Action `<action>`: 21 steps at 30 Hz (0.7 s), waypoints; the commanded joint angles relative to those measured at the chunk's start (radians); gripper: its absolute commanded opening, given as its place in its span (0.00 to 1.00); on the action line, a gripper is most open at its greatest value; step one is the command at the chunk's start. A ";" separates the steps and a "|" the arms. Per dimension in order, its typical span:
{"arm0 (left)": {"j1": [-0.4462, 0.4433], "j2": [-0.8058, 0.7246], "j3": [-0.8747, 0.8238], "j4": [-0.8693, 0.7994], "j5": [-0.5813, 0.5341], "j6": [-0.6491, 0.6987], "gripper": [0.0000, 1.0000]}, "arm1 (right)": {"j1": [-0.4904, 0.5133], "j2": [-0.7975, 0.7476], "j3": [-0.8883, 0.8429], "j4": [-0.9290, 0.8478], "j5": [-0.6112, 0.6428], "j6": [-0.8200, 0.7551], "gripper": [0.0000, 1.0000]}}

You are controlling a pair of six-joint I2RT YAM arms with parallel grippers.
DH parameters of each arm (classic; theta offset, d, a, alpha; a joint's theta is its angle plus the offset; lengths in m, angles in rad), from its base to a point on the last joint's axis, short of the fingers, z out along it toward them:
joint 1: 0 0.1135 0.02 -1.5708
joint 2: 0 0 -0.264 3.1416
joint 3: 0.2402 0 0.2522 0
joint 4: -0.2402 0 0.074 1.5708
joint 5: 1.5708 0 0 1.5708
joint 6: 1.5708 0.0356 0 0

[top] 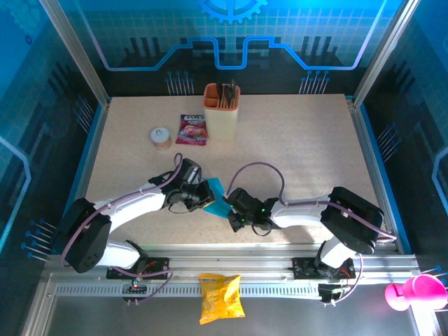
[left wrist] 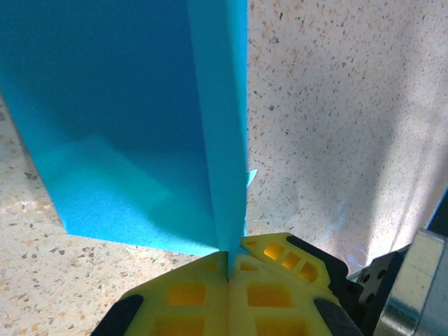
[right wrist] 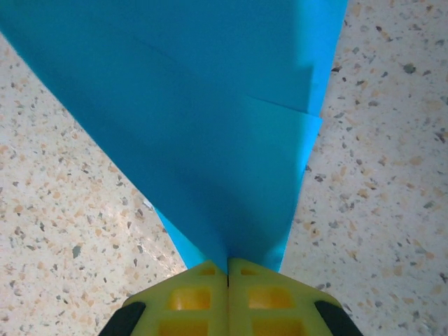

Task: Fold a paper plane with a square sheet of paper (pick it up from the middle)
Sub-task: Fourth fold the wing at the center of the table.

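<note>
The blue square sheet of paper (top: 217, 198), partly folded, is held just above the table between both arms near the front middle. My left gripper (top: 202, 196) is shut on one edge of it; in the left wrist view the paper (left wrist: 133, 119) rises from the closed yellow fingers (left wrist: 189, 294) with a raised crease. My right gripper (top: 232, 211) is shut on the opposite end; in the right wrist view the layered paper (right wrist: 210, 126) fans out from the closed yellow fingers (right wrist: 189, 301).
A beige cup (top: 221, 110) with dark sticks stands at the back, a pink-purple packet (top: 192, 129) and a small lidded jar (top: 162, 138) to its left. A yellow snack bag (top: 220, 297) lies off the table's front edge. A pink object (top: 414, 291) sits bottom right.
</note>
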 commanded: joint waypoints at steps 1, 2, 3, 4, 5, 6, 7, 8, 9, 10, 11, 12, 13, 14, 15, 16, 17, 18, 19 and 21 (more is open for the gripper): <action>0.008 0.012 0.049 -0.042 -0.021 -0.030 0.00 | -0.030 0.041 -0.038 -0.016 -0.085 0.025 0.00; 0.008 0.015 0.054 -0.045 -0.021 -0.033 0.00 | -0.036 0.043 -0.042 -0.011 -0.098 0.027 0.00; 0.008 0.019 0.061 -0.048 -0.023 -0.034 0.00 | -0.042 0.047 -0.046 -0.005 -0.112 0.032 0.00; 0.008 0.022 0.068 -0.051 -0.024 -0.032 0.00 | -0.048 0.047 -0.052 0.002 -0.124 0.035 0.00; 0.008 0.024 0.074 -0.056 -0.026 -0.033 0.00 | -0.055 0.050 -0.057 0.009 -0.137 0.041 0.00; 0.008 0.026 0.077 -0.060 -0.027 -0.033 0.00 | -0.062 0.052 -0.062 0.017 -0.149 0.046 0.00; 0.008 0.027 0.080 -0.062 -0.029 -0.033 0.00 | -0.068 0.054 -0.067 0.024 -0.159 0.050 0.00; 0.008 0.026 0.080 -0.060 -0.029 -0.033 0.00 | -0.074 0.055 -0.071 0.031 -0.172 0.054 0.00; 0.008 0.026 0.081 -0.061 -0.030 -0.036 0.00 | -0.079 0.059 -0.075 0.036 -0.183 0.057 0.00; 0.007 0.026 0.078 -0.061 -0.031 -0.037 0.00 | -0.084 0.062 -0.077 0.042 -0.195 0.061 0.00; 0.008 0.025 0.078 -0.061 -0.033 -0.038 0.00 | -0.092 0.067 -0.080 0.048 -0.211 0.067 0.00; 0.008 0.023 0.077 -0.062 -0.034 -0.036 0.00 | -0.098 0.072 -0.084 0.055 -0.224 0.072 0.00; 0.008 0.023 0.076 -0.063 -0.036 -0.038 0.00 | -0.105 0.079 -0.086 0.062 -0.241 0.076 0.00; 0.008 0.022 0.076 -0.063 -0.038 -0.037 0.00 | -0.114 0.086 -0.089 0.067 -0.258 0.078 0.00; 0.008 0.023 0.077 -0.062 -0.037 -0.037 0.00 | -0.120 0.091 -0.090 0.074 -0.275 0.084 0.00; 0.008 0.023 0.078 -0.059 -0.038 -0.037 0.00 | -0.125 0.097 -0.093 0.079 -0.288 0.087 0.00; 0.007 0.025 0.080 -0.056 -0.039 -0.036 0.00 | -0.130 0.104 -0.095 0.084 -0.302 0.092 0.00; 0.008 0.025 0.081 -0.054 -0.039 -0.036 0.00 | -0.134 0.109 -0.096 0.086 -0.312 0.095 0.00; 0.007 0.025 0.082 -0.051 -0.042 -0.034 0.00 | -0.138 0.114 -0.097 0.090 -0.322 0.099 0.00; 0.008 0.027 0.086 -0.047 -0.044 -0.031 0.00 | -0.147 0.124 -0.101 0.096 -0.344 0.107 0.00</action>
